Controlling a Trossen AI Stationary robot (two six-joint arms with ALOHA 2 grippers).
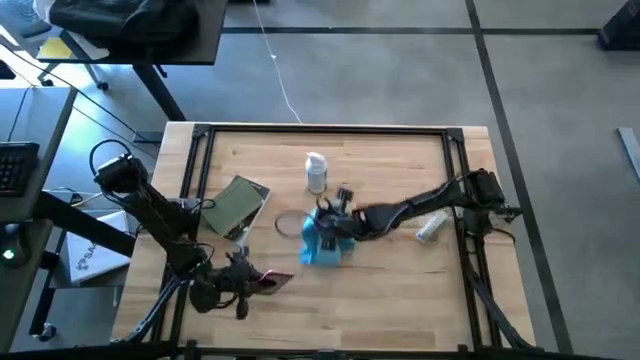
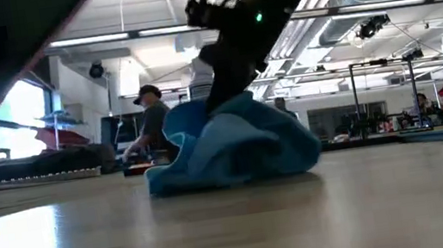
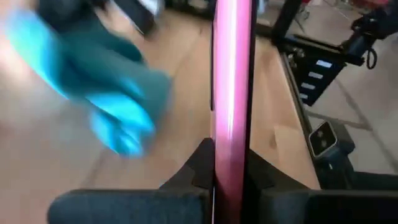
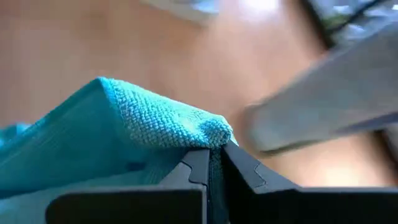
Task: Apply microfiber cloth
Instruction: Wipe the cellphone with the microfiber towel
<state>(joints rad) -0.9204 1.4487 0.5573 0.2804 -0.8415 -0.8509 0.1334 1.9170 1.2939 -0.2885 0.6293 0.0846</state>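
Our right hand (image 1: 330,222) is clenched on a fold of the microfiber cloth (image 1: 323,243), bunched mid-desk (image 1: 400,290). Our left hand (image 1: 262,281), well apart toward the desk's near-left, grasps what seems a thin pink object (image 1: 272,281), edge toward the cloth.

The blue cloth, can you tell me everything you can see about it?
The microfiber cloth is soft, fuzzy turquoise fabric, bunched into a crumpled heap. Its bottom rests on the wooden table near the middle, while the right gripper pinches a fold at its top. Nothing else touches it.
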